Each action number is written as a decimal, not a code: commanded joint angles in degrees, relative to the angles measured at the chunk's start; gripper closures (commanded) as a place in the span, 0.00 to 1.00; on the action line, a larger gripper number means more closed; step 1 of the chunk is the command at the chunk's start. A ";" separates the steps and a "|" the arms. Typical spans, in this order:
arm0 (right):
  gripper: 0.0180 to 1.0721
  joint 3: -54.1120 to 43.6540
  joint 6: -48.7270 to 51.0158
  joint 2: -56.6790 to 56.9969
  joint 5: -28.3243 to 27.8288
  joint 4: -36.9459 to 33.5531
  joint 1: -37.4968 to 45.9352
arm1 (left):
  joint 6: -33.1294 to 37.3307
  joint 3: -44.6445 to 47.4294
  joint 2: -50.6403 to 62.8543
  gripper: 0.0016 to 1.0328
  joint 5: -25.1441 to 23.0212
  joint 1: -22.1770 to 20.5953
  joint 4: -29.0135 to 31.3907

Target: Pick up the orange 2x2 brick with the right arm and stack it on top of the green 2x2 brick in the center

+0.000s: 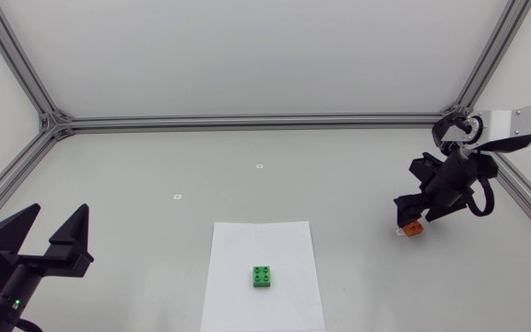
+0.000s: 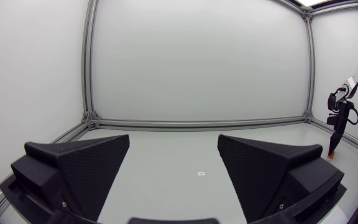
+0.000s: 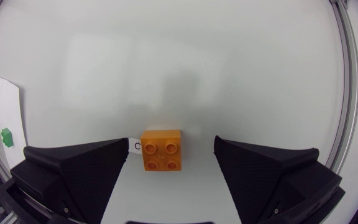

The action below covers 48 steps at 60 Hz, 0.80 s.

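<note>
From where I stand, the right claw [image 1: 414,219] hangs low over the orange brick [image 1: 414,228] at the right side of the surface [image 1: 339,184]. Its fingers are spread wide. The brick sits on the surface between them with a gap at each side, so neither finger touches it. A small white tag [image 3: 135,145] lies just beside the brick. The green brick [image 1: 264,276] stands studs up on a white sheet [image 1: 247,242] at the middle, well apart from the orange one, with open surface between the two. Farther back lie two marks [image 1: 259,167]. The left claw [image 1: 60,214] rests at the left edge, also spread wide and holding nothing, well away from the sheet.
</note>
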<state>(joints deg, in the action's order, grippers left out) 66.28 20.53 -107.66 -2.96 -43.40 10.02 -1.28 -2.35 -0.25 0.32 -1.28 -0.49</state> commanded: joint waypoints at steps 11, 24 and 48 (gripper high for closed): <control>0.18 -1.24 -0.41 -1.77 -0.03 0.59 0.44 | 0.75 2.35 -0.45 0.04 -0.23 0.22 0.76; 0.27 -2.30 0.82 -1.59 -0.03 1.39 0.35 | 0.75 2.35 -0.45 0.04 -0.23 0.22 0.76; 0.36 -3.79 1.97 0.17 -0.03 2.00 -0.18 | 0.75 2.35 -0.45 0.04 -0.23 0.22 0.76</control>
<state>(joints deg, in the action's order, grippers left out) 64.01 21.23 -108.03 -2.94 -41.63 10.17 -1.28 -2.35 -0.25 0.32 -1.28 -0.51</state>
